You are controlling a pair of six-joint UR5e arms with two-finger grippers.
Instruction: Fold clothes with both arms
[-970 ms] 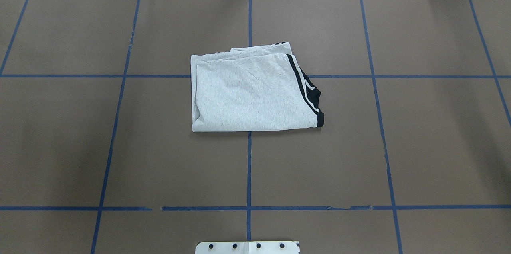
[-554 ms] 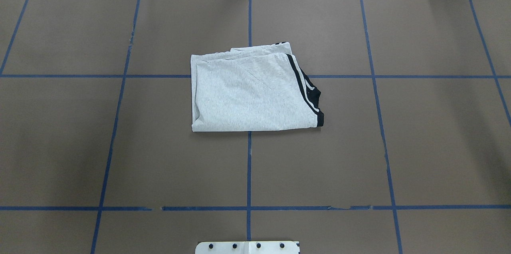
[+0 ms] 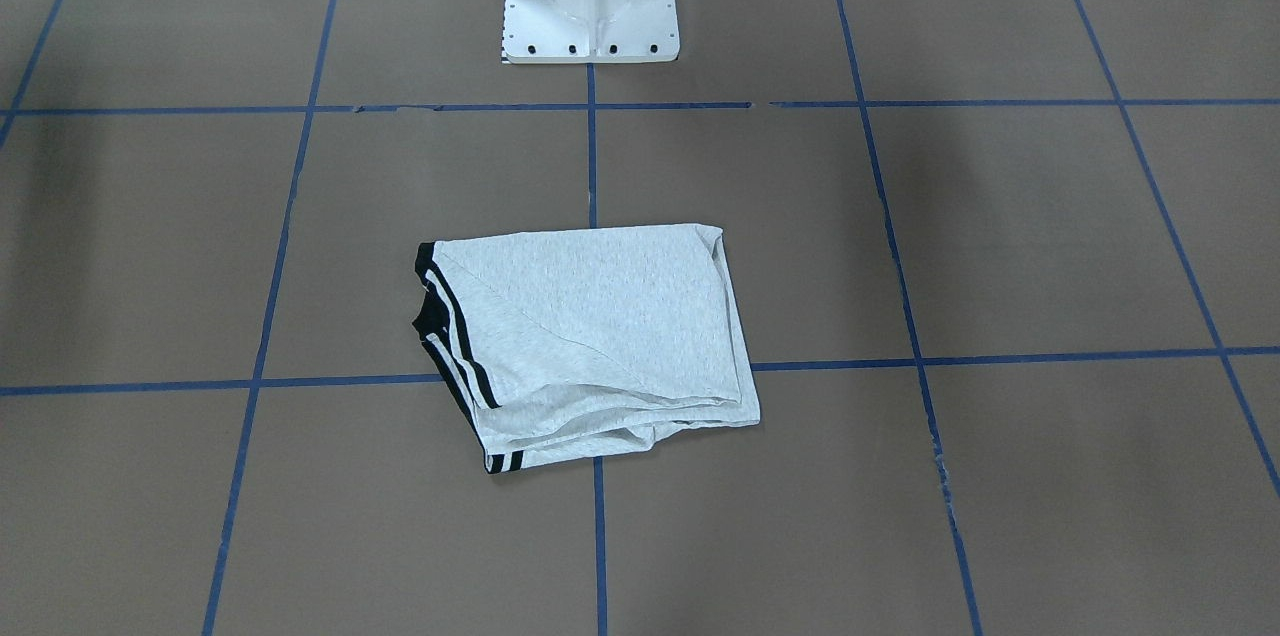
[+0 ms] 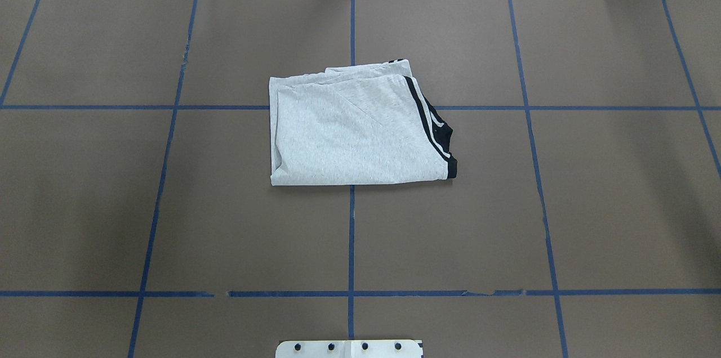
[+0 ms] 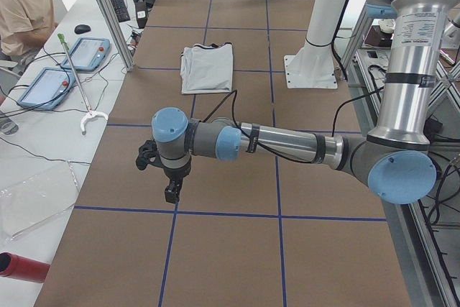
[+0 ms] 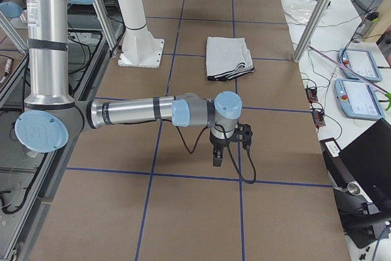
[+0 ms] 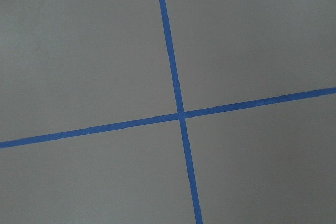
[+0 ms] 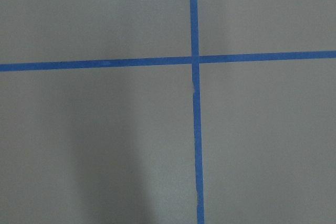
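The grey T-shirt lies folded into a flat rectangle at the middle of the table, with the black-striped cuffs along its right edge in the overhead view. It also shows in the front view and both side views. Its print is hidden inside the fold. The left gripper hangs over bare table far from the shirt, toward the table's left end. The right gripper hangs likewise toward the right end. Both show only in side views, so I cannot tell whether they are open or shut. Nothing is visibly held.
The white pedestal base stands behind the shirt on the robot's side. Blue tape lines grid the brown table cover. An operator and teach pendants are beside the table.
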